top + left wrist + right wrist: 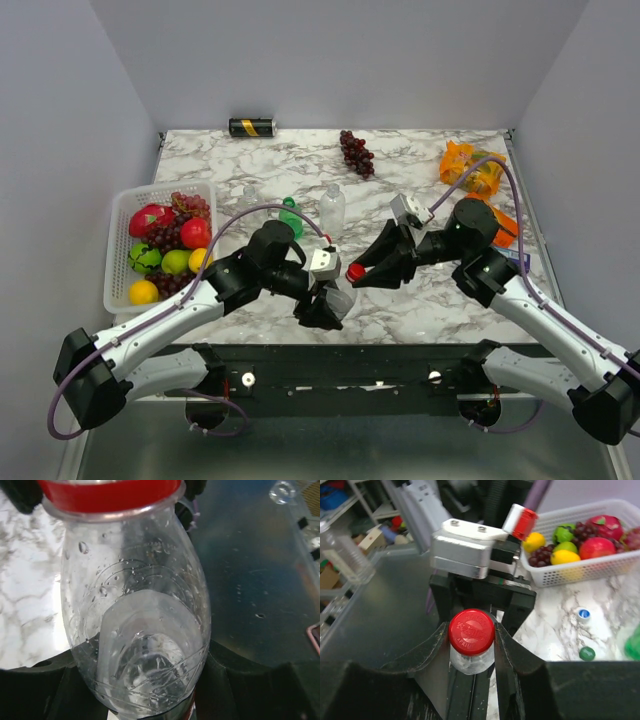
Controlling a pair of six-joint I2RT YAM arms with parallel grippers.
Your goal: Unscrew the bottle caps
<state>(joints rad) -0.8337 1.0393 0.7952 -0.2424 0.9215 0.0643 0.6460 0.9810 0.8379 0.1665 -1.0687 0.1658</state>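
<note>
Resting in left hand [328,304], clear bottle [135,630], cap [471,631] inside right hand [362,272].

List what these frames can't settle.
Bottle base: left wrist view, cut off by bottom edge.
Bottle body: top view, hidden under left hand.
Red cap threads: right wrist view, covered by cap and right hand.
Can label: top view, too small.

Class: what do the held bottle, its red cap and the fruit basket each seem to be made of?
Bottle: clear glossy plastic, see-through with droplets inside. Cap: opaque red plastic, probably, with moulded lettering. Basket: white plastic, likely, with a fine lattice wall.
</note>
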